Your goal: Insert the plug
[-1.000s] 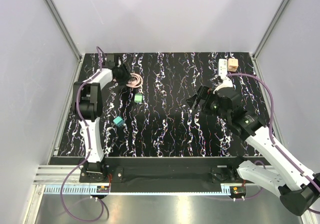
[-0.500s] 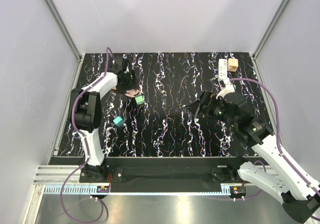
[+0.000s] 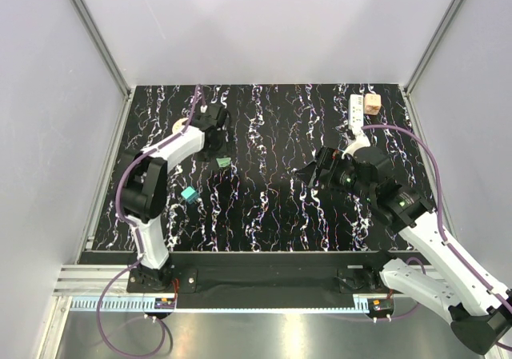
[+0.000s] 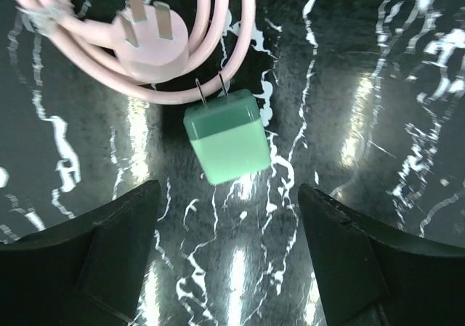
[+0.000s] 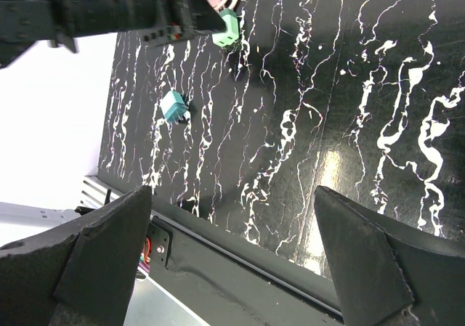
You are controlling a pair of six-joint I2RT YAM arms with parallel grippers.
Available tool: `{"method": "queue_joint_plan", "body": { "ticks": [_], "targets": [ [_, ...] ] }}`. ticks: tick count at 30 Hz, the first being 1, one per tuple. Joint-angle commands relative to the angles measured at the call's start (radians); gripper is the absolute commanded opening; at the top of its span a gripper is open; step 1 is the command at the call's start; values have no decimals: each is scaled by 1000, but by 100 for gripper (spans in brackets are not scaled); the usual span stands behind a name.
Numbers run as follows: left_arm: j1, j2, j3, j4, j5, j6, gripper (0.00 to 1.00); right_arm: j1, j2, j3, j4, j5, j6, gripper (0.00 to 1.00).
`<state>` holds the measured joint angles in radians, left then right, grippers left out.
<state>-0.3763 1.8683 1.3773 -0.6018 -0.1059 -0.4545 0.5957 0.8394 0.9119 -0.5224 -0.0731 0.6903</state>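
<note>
I log one small peach-tan blocky plug [image 3: 373, 103] just beside the right edge of the long white plastic power strip [image 3: 357, 108], right gripper [image 5: 232, 189] spread wide near that strip, left gripper [image 4: 227, 192] spread wide well apart from it.

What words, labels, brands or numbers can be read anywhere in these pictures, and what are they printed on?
None: no text can be read in any view.
Green cube charger: plain faces, no print shows.
Pink three-pin plug: no marking shows.
White power strip and peach-tan plug: too small to tell whether they carry print.
</note>
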Motion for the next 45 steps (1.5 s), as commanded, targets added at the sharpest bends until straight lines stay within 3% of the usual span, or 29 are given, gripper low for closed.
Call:
{"method": "queue_joint_plan", "body": {
  "ticks": [1,14,21,24,29,32,36,45],
  "targets": [
    [-12,43,-1,48,-38,-65,82,-2,-5,8,-7,-21,-3,100],
    [-26,141,-9,128,-37,-76,75,-2,-14,-1,-7,-8,-14,100],
    [-27,134,-27,128,-94,-82,64,-4,-11,-4,-7,-13,-11,100],
    [-26,115,-47,126,-97,-75,51,-2,-11,-8,-8,-7,-12,100],
    [-39,19,-93,128,-42,-6,16,-2,39,-24,-10,-2,5,100],
    [-76,-73,-158,148,18,86,3,-2,101,-21,-10,-57,6,99],
    [-176,-266,-268,184,86,189,0,-2,184,21,-11,-116,-14,91],
    [-386,-578,-435,263,273,195,0,-4,306,113,-7,-281,-28,80]
  ]
}}
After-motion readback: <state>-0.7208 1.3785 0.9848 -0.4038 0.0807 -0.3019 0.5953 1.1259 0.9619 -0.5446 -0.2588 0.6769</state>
